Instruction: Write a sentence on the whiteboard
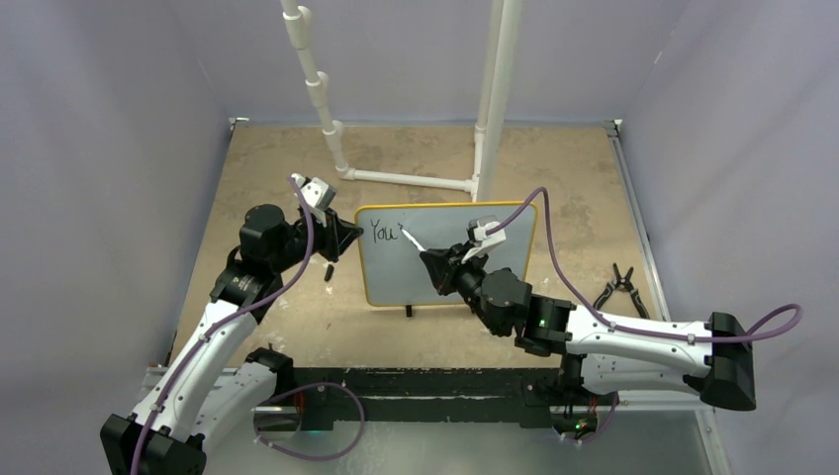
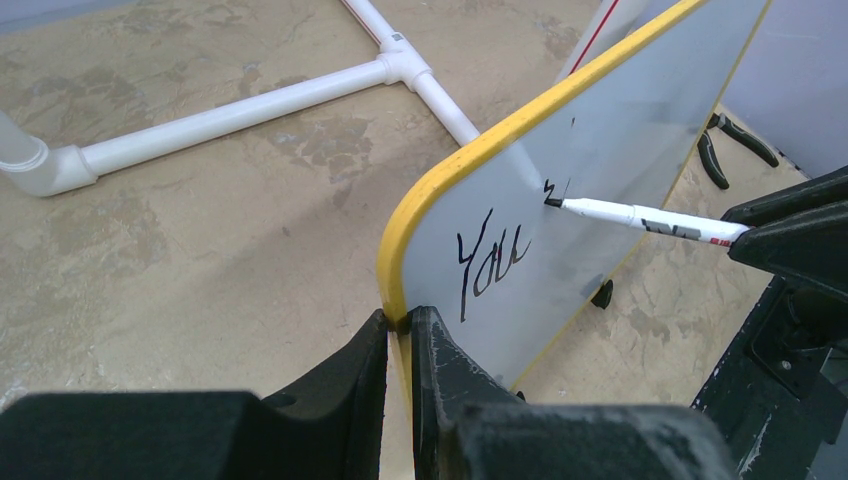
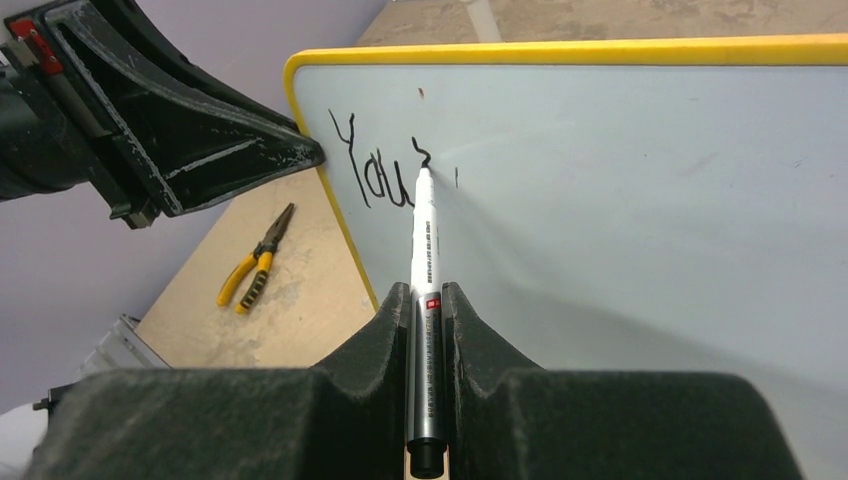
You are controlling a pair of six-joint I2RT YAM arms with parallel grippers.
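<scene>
The whiteboard (image 1: 396, 282) stands upright on small black feet at mid-table, yellow-framed. It also shows in the left wrist view (image 2: 620, 130) and the right wrist view (image 3: 650, 250). The sentence (image 1: 384, 233) reads "You" plus a small mark in the board's top left corner, and shows in both wrist views (image 2: 490, 265) (image 3: 372, 170). My left gripper (image 1: 348, 237) (image 2: 400, 318) is shut on the board's left yellow edge. My right gripper (image 1: 437, 262) (image 3: 427, 292) is shut on a white marker (image 1: 414, 240) (image 2: 640, 215) (image 3: 425, 235), its tip touching the board just right of "You".
A white PVC pipe frame (image 1: 406, 180) lies behind the board, with upright pipes (image 1: 495, 89). Black pliers (image 1: 618, 287) (image 2: 735, 145) lie right of the board. Yellow-handled pliers (image 3: 255, 265) lie on the table left of it. A small black item (image 1: 327, 269) lies near my left gripper.
</scene>
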